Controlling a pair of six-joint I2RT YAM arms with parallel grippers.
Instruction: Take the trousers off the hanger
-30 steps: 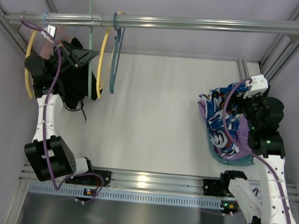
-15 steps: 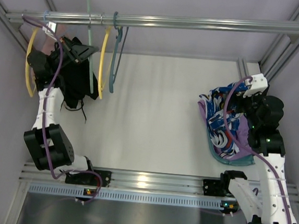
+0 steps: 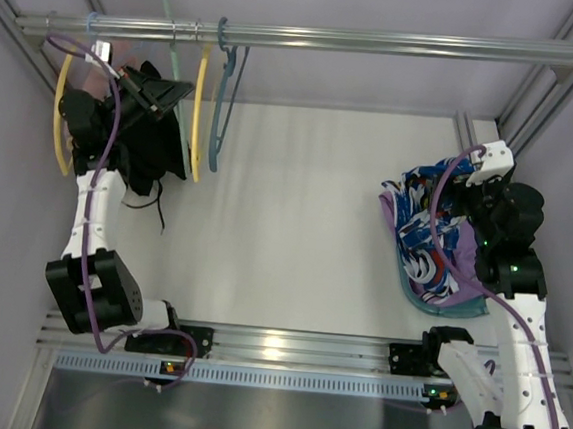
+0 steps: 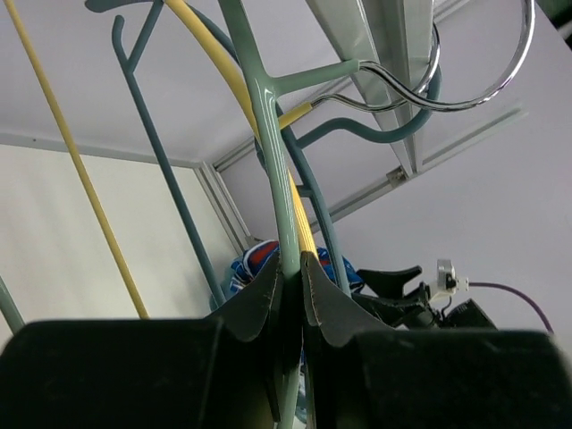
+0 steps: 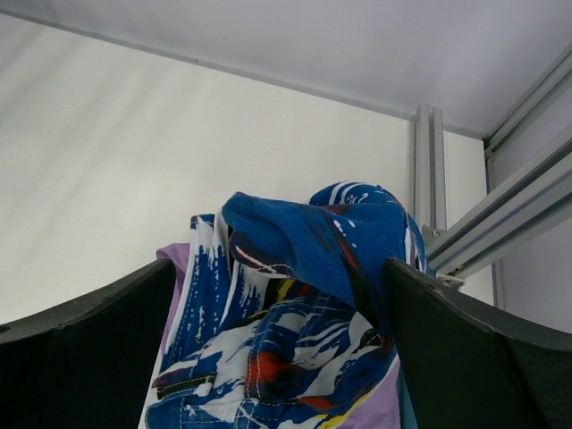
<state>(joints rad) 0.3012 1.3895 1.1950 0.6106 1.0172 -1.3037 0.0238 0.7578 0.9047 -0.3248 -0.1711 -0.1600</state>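
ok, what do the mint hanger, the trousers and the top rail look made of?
By look: the hanger is probably moulded plastic, with a soft sheen and a raised ridge along the stem. The trousers are soft matte printed fabric that folds and shows stitching. The rail is brushed metal, likely aluminium extrusion.

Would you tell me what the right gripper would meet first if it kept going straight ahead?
Probably the trousers, heaped straight ahead of the right gripper, whose fingers are open; depth is unclear.

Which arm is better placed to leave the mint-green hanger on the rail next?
Left. The left gripper is shut on the hanger just under the rail. The right gripper is open over the trousers, well away from it.
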